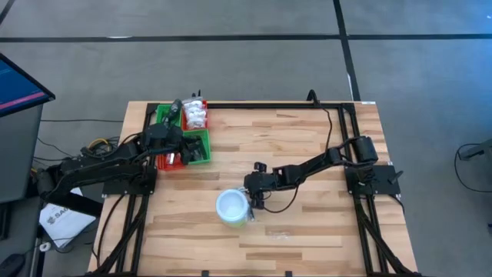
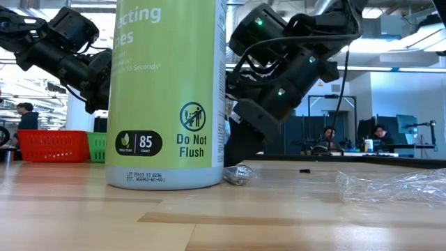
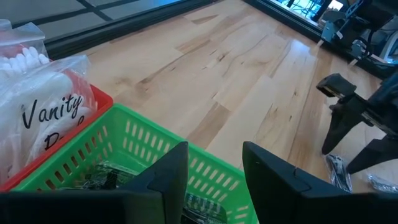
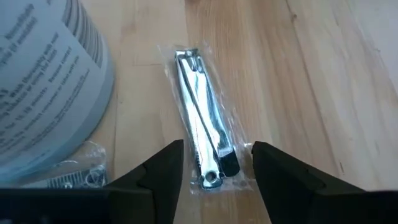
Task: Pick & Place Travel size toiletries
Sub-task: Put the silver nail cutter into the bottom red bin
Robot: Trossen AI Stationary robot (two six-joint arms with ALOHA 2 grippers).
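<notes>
The right pincer (image 4: 214, 163) hangs low over the bench (image 1: 307, 154), near the middle of its front half, just beside the tall green wipes tub (image 1: 233, 208). Its jaws stand apart and empty, straddling a nail clipper in a clear wrapper (image 4: 202, 134) that lies flat on the wood. The clipper runs lengthwise between the fingers, so closing should catch its narrow sides; I judge this the line-up before a grasp. The tub's wall sits close on one side, which leaves little room and could foul that finger.

The left pincer (image 3: 214, 171) waits over the green basket (image 3: 124, 149) at the bench's far left corner, jaws parted and holding nothing. Dark wrapped items already lie in that basket, and a bag marked "Vanity" (image 3: 43, 106) fills the red basket (image 1: 171, 160) beside it, so sorted toiletries seem to belong there.
</notes>
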